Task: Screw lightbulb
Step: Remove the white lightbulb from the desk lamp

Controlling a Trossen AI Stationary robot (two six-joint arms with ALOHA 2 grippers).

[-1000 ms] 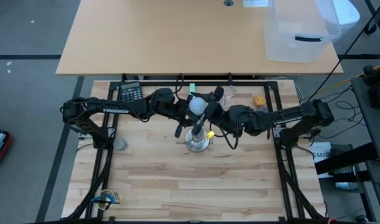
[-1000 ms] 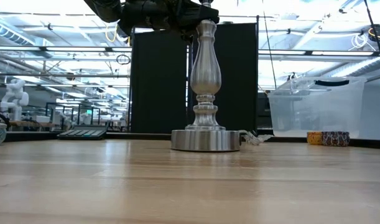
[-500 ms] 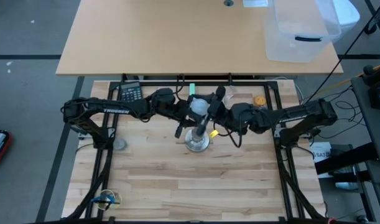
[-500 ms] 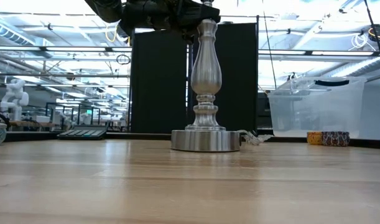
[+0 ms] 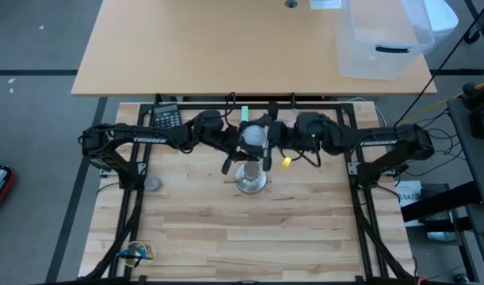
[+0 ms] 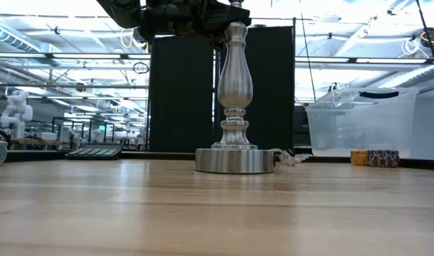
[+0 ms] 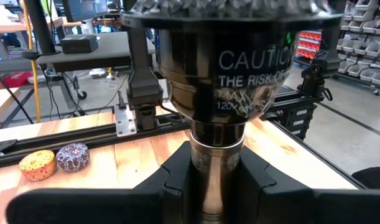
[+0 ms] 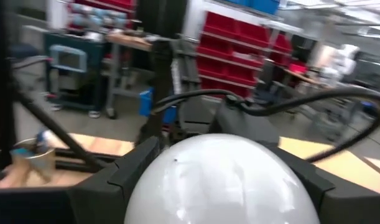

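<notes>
The silver stand (image 5: 251, 182) rests upright on its round base mid-table, its turned stem (image 6: 234, 92) rising to a black socket (image 7: 217, 68). The white lightbulb (image 5: 254, 134) sits on top of the socket, above the low view's upper edge. My left gripper (image 5: 238, 147) reaches in from the table's left and is shut on the stand below the socket. My right gripper (image 5: 268, 136) reaches in from the right and is shut on the lightbulb (image 8: 221, 186). My left gripper pinches the stand's narrow neck (image 7: 217, 155), just under the black socket, between its two fingers (image 7: 177, 180). The fingers come nearly level from the table's left and lie across the upright stem. The stand keeps its base on the table. My right gripper holds the lightbulb's round globe (image 8: 162, 180) between its two fingers (image 8: 130, 168), one on each side. It comes level from the table's right. The bulb stands upright on the socket; its screw base is hidden below the globe.
A calculator (image 5: 166, 117) lies at the far left, two small round tins (image 5: 330, 127) at the far right. A clear plastic bin (image 5: 380, 39) stands on the farther table. A small metal disc (image 5: 152, 184) lies left of the stand. The near half is bare wood.
My right gripper has swung about the lightbulb toward the table's far edge, turning as it went. It came at the bulb from the near right; now it comes straight from the right. The stand and my left gripper have stayed in place.
</notes>
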